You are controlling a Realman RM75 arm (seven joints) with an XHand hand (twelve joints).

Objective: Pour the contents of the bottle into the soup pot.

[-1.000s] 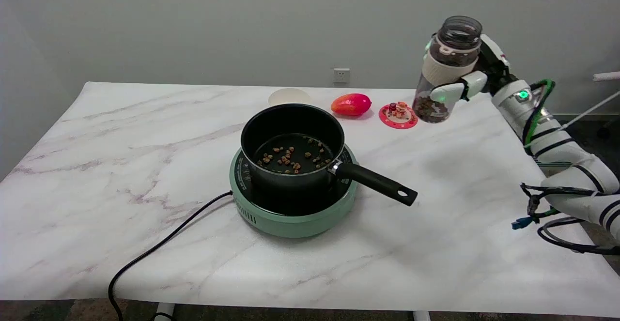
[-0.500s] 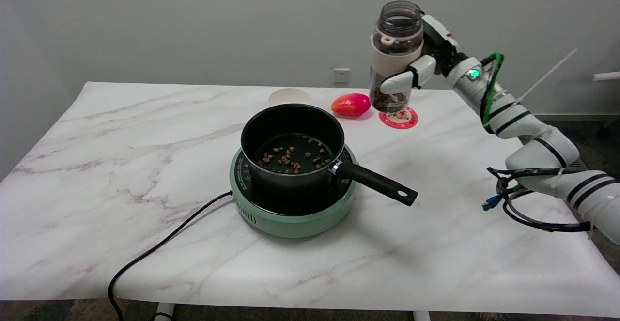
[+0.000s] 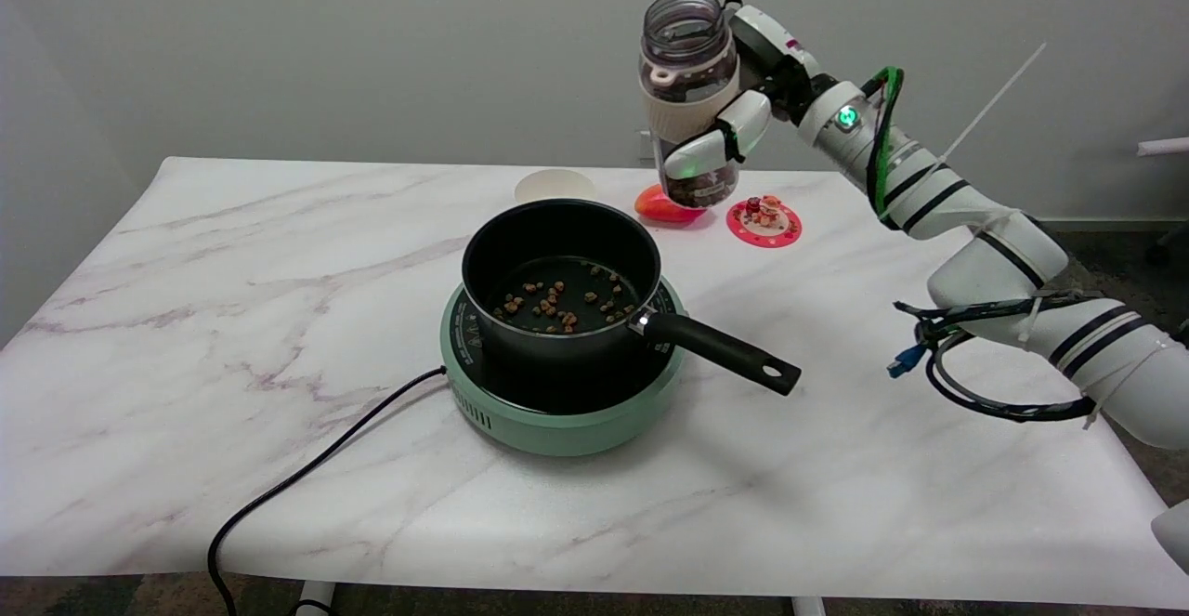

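A: What is lying where on the desk [image 3: 836, 393]?

B: A green hotplate [image 3: 563, 412] is sitting near the middle, carrying a black soup pot [image 3: 560, 268] with brown pellets in it. Its handle is pointing toward the lower right.

A: And the bottle?

B: The right hand [image 3: 725, 128] is gripping the bottle [image 3: 688, 96] around its pale band, fingers wrapping it. It is hanging upright in the air, mouth up, up and to the right of the pot, past its far rim.

A: What does pouring call for?

B: I judge the bottle needs shifting left and nearer, then tipping leftward. Open room is lying above the pot; a red fruit [image 3: 661, 209] and a pink coaster [image 3: 764, 221] are sitting behind.
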